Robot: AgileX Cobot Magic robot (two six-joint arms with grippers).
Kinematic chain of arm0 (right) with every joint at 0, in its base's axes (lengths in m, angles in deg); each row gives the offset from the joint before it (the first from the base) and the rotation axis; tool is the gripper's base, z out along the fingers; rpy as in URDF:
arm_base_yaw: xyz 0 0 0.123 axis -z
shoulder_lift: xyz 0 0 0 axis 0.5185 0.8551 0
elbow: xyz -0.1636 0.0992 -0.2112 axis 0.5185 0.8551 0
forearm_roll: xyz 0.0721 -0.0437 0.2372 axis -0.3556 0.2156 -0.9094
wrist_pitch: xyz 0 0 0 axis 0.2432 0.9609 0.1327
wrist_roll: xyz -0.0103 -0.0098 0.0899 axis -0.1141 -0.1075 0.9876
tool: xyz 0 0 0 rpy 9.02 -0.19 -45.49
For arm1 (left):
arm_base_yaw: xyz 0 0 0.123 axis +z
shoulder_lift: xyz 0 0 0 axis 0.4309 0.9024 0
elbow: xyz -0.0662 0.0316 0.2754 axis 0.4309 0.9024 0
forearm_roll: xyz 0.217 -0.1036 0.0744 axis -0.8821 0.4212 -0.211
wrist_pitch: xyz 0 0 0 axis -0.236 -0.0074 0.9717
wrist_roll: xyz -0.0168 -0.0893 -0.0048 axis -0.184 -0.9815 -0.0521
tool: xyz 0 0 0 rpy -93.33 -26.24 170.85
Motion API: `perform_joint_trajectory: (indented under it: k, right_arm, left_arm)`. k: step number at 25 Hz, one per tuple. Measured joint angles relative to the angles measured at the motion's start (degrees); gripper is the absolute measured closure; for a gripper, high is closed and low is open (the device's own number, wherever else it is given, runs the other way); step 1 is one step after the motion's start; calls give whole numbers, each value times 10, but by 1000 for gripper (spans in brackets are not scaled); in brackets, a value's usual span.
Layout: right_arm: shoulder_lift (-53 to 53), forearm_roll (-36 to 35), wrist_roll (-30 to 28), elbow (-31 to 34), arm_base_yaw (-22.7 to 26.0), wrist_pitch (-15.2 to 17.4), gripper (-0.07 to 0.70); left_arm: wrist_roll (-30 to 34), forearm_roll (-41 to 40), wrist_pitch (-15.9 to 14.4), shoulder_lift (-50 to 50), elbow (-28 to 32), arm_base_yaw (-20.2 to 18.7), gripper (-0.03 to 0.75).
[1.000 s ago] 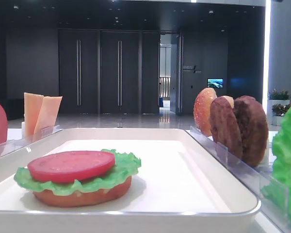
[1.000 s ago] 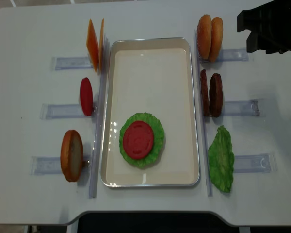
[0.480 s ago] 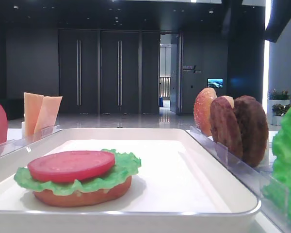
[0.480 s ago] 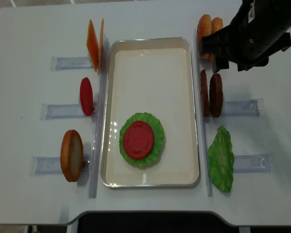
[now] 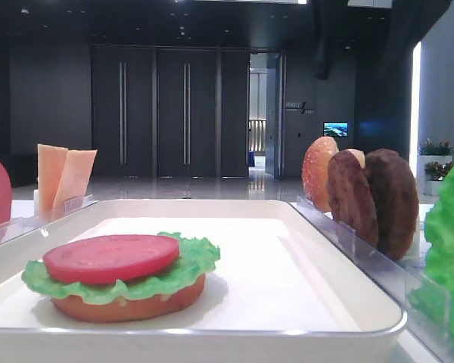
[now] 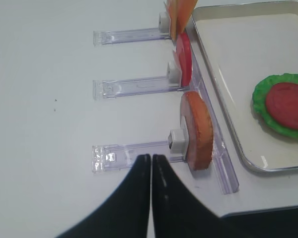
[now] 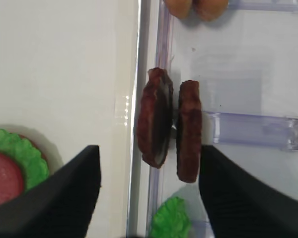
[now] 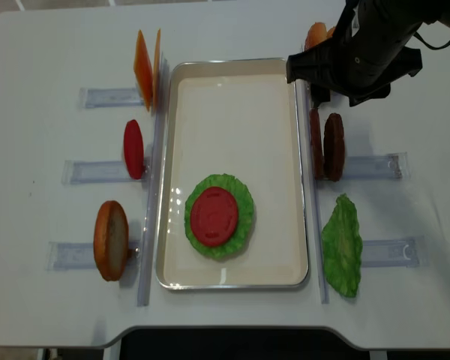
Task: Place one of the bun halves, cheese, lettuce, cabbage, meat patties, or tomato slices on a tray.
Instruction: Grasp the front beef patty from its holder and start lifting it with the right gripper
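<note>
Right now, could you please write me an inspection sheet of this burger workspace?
Surface: white table, bare parts clean.
Job's things: white tray holds a stack of bun base, lettuce and tomato slice. Two meat patties stand on edge in a rack right of the tray; a lettuce leaf stands in the rack nearer the front. Cheese, a tomato slice and a bun half stand in the left racks.
Clutter: nothing seen.
Grippers: right gripper open, above the patties, touching nothing; left gripper shut, empty, beside the bun half's rack.
Cables: one black cable on the right arm.
Surroundings: dark hall with closed doors.
</note>
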Motion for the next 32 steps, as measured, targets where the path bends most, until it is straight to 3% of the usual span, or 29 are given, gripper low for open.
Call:
perform_joint_trajectory:
  k: [6,32]
  right_arm:
    - [25,0,5,-12,-20,-10,216]
    - [99,16,5,-12,-20,-12,216]
  left_arm:
    - [0,0,0,0,0,0,716]
    - [0,0,0,0,0,0,716]
